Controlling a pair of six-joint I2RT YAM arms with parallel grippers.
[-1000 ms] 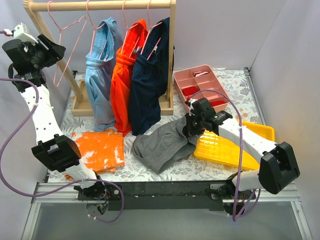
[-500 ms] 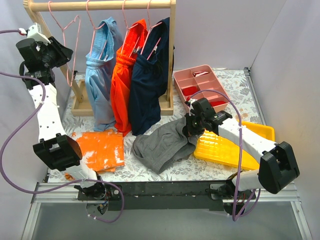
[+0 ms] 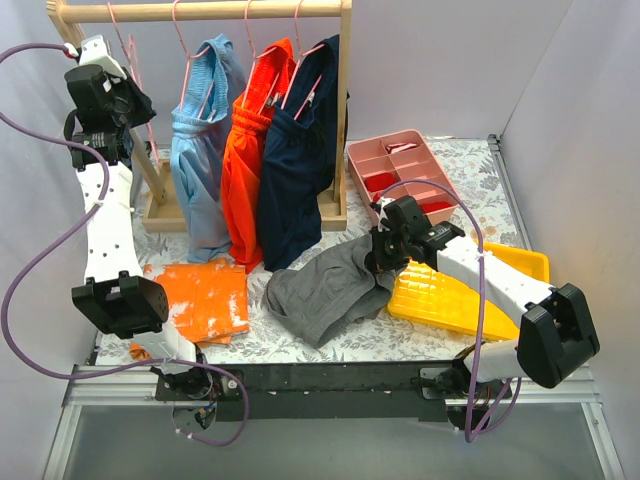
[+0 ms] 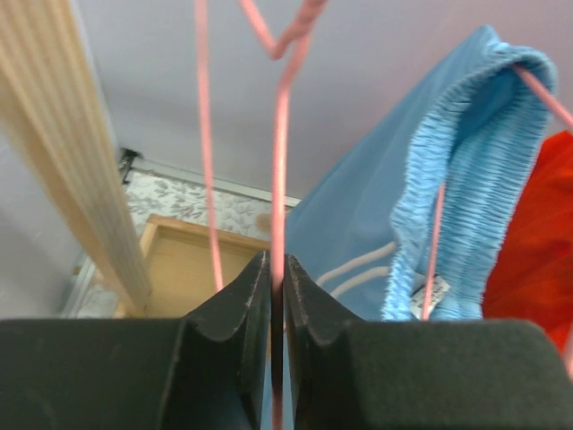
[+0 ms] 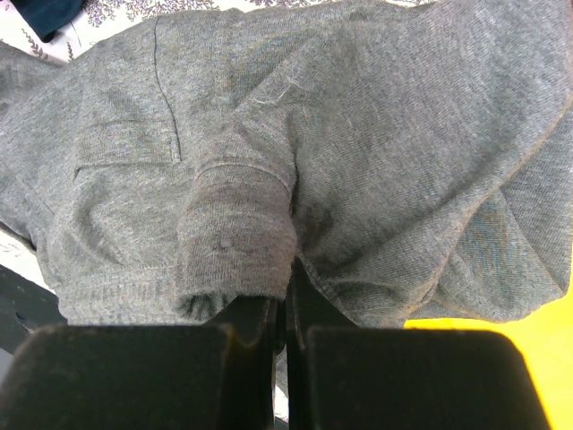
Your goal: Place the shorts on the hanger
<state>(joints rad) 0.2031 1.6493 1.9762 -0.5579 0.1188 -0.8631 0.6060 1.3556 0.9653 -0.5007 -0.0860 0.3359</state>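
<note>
At the left pincer (image 4: 277, 269), the hanger (image 4: 281, 161) runs out of sight.

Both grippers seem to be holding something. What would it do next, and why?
Probably lift the hanger off the rail with the left gripper: it is shut on its wire, while the right gripper pinches the shorts.

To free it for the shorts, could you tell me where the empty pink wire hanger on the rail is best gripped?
Pinch the thin pink wire hanger on the straight wire just below its twisted neck, coming from the left, away from the light blue shorts: that stretch is bare and upright.
</note>
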